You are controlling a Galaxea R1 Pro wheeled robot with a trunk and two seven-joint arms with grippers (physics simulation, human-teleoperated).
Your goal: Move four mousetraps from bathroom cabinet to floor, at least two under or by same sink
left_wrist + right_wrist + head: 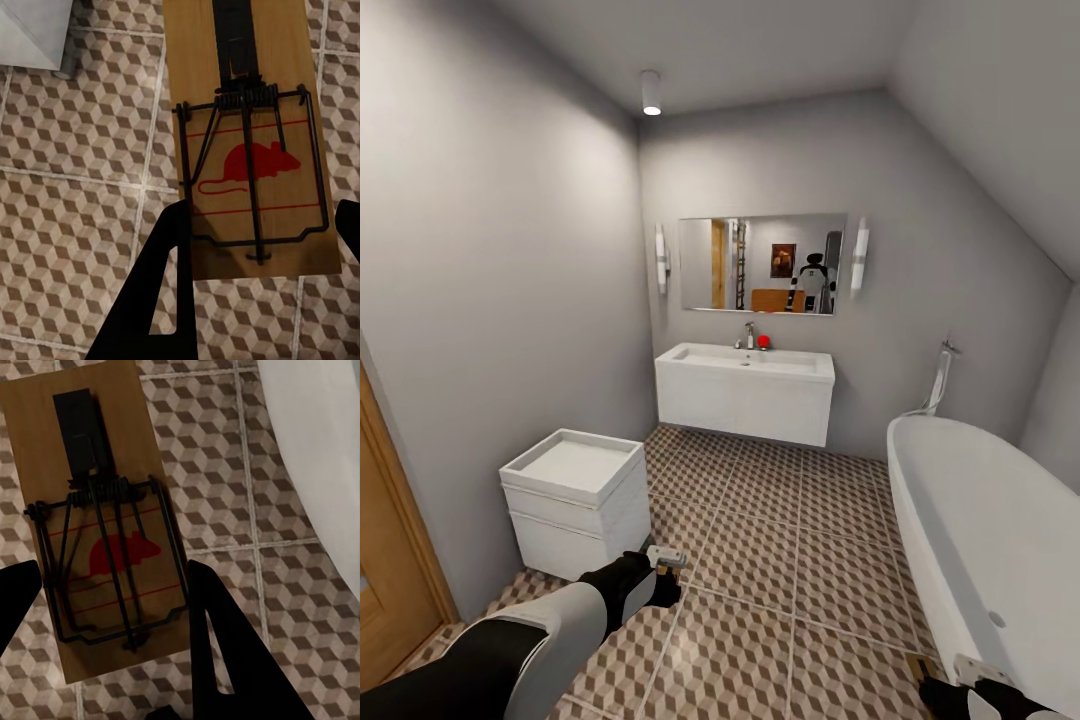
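Observation:
My left gripper (660, 572) hangs low over the cube-patterned bathroom floor (800, 520), shut on a mousetrap (678, 560). In the left wrist view that mousetrap (255, 150) is a brown board with a red mouse print and a dark wire spring, held between the black fingers (165, 285). At the bottom right my right gripper (952, 682) is shut on a second mousetrap (916, 666), seen close in the right wrist view as the same kind of board (105, 532) above the tiles. The white bathroom sink (745, 360) stands on its vanity against the far wall. The cabinet is by the left wall.
A white bathtub (980, 530) runs along the right side, close to my right arm. A white boxy unit (575, 500) stands by the left wall just ahead of my left gripper. A wooden door (385, 560) is at the far left. A mirror (760, 262) hangs above the sink.

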